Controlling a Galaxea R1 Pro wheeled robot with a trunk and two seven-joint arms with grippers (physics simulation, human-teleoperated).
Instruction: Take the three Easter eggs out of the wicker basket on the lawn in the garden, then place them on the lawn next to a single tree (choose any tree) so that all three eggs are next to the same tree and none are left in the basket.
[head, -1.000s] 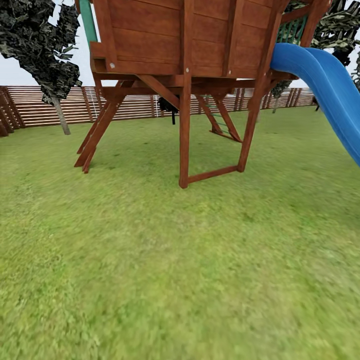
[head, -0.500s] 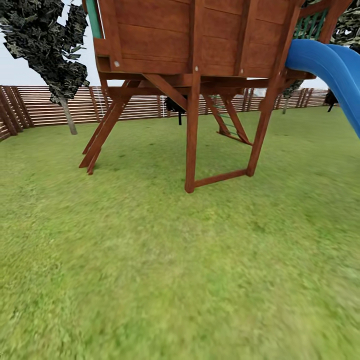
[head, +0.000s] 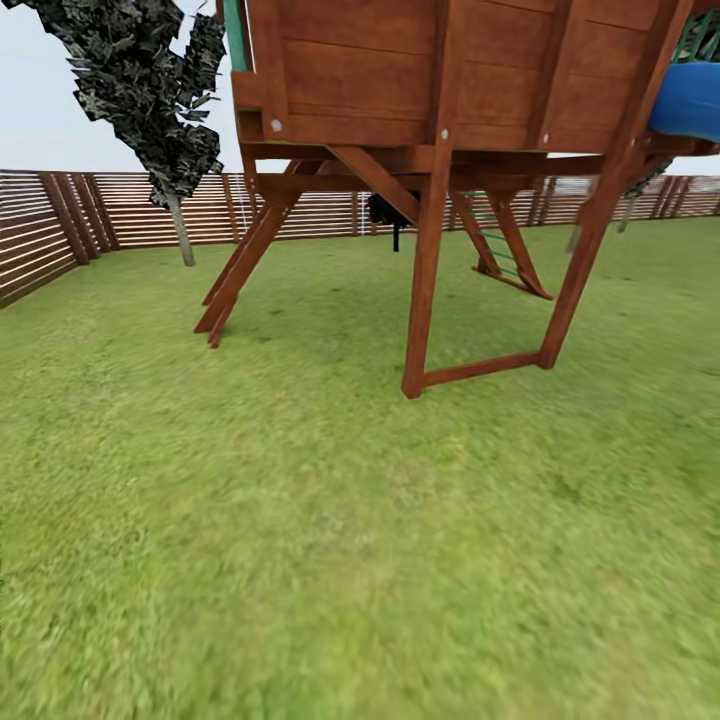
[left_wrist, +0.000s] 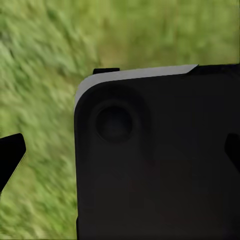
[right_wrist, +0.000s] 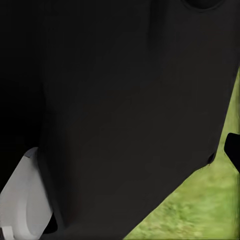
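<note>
Head view, lawn (head: 300, 560) stretching flat to fence (head: 120, 210), wooden playset (head: 440, 150).

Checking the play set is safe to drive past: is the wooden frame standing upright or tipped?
Upright. The wooden frame stands with its posts planted on the lawn and its deck level, in line with the fence behind.

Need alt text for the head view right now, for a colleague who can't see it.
A wooden play tower on braced legs stands on the lawn, with a blue slide at its right edge. Behind are a slatted fence and a dark-leaved tree.
</note>
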